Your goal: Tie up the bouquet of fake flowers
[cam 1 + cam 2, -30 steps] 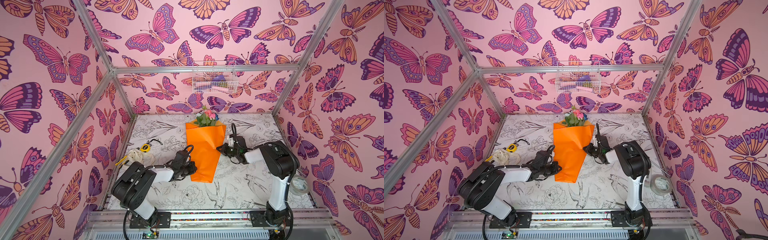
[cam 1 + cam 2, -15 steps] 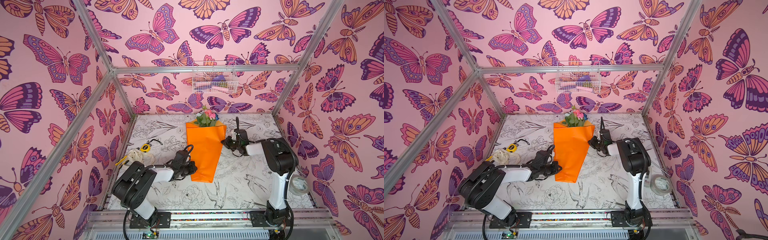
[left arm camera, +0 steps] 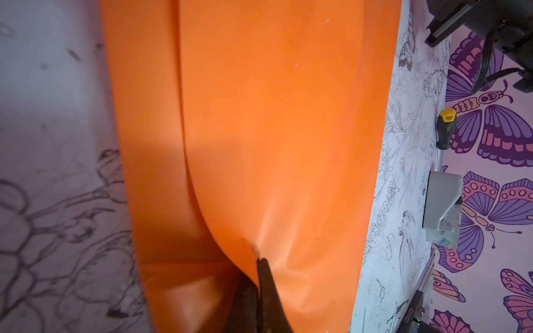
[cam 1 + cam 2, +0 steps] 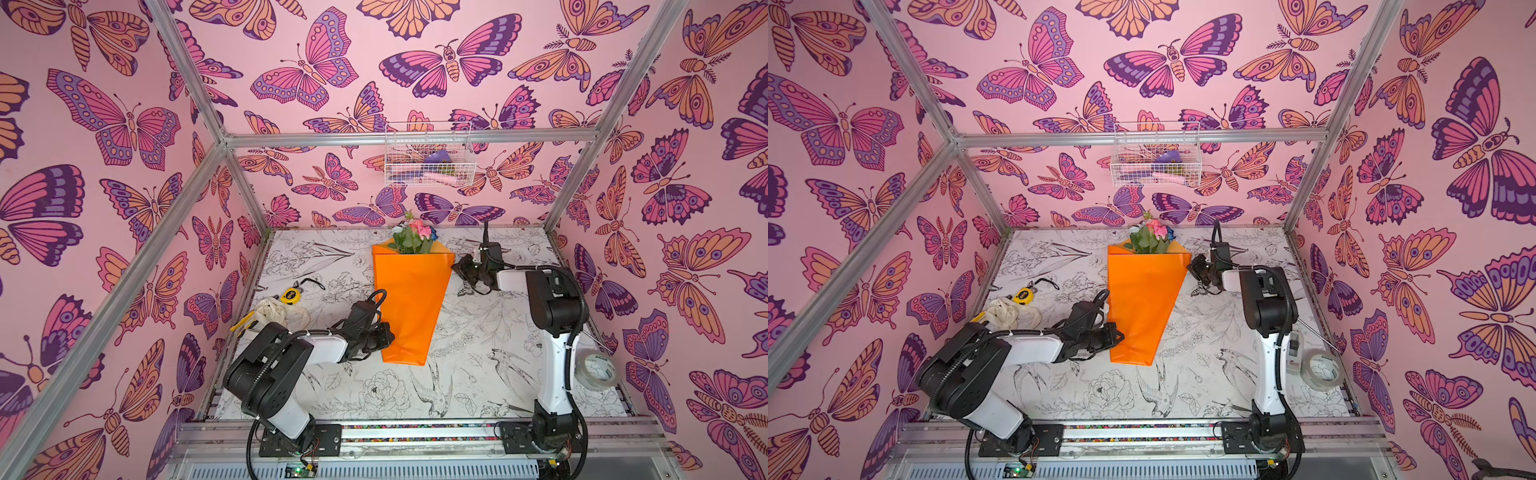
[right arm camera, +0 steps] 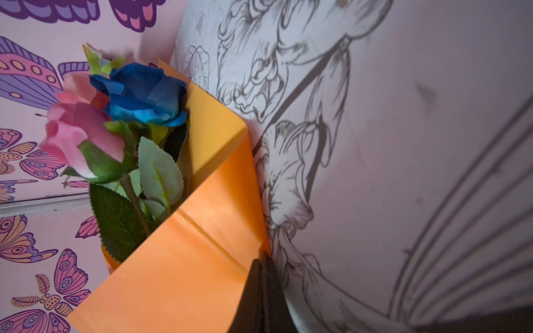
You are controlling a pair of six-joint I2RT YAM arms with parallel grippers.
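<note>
Where the table meets the left wall, both top views show a yellow tape measure, a crumpled cream bundle and, just beside it, a yellow-handled tool. All three sit well apart from the wrapping, with the left arm between. Left hand: low over the table at the lower left edge of the bouquet of fake flowers, fingers together and clamped on the edge of the orange wrapping paper, which puckers at the pinch in the left wrist view. Bouquet: lying flat mid-table, narrow end toward the arm bases, wide mouth toward the back wall, with pink, white and blue blooms and green leaves showing at the mouth. Wire basket: hung on the back rail above the blooms, contents unclear. Right hand: at the upper right corner of the paper, fingers together, nipping the paper's edge just below the mouth. The right wrist view shows the pink bloom and blue bloom near, up the fold from the fingertips. Far right, by the wall: a black-and-yellow screwdriver, a grey tape dispenser and a roll of clear tape, all well apart from the bouquet, beyond the right arm.
</note>
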